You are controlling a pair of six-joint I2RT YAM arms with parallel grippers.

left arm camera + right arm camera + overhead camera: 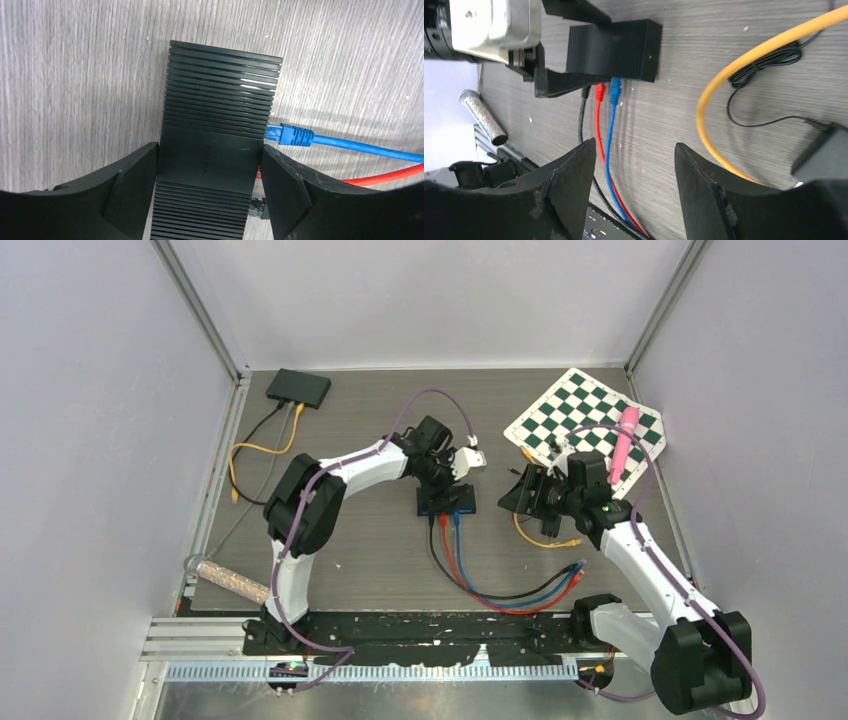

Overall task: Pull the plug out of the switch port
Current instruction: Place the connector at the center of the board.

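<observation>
Switch (pixel 447 504): black ribbed housing, flat at the centre of the counter (pixel 370 560). A checkered board (pixel 575 410) lies at far right, well apart from the switch, and a second black box (pixel 298 388) sits at far left.

Left end effector (pixel 210 160): positioned over the switch with one finger against the near side and one against the far side, releasing the housing.

Right end effector (pixel 634 150): just right of the switch, above the counter. Its fingers are spread wide with nothing between them. A yellow cable (pixel 724 70) loops on the counter beside it.

Three cables leave the near side of the switch, side by side: black cable (pixel 583 115) on the left, red cable (pixel 596 125) in the middle, blue cable (pixel 365 148) on the right. All three curve away to the near right.

Blue plug (pixel 295 135): seated in its port, just beyond the left end effector's near finger. Red plug (pixel 599 91): seated next to it, directly under that finger.
</observation>
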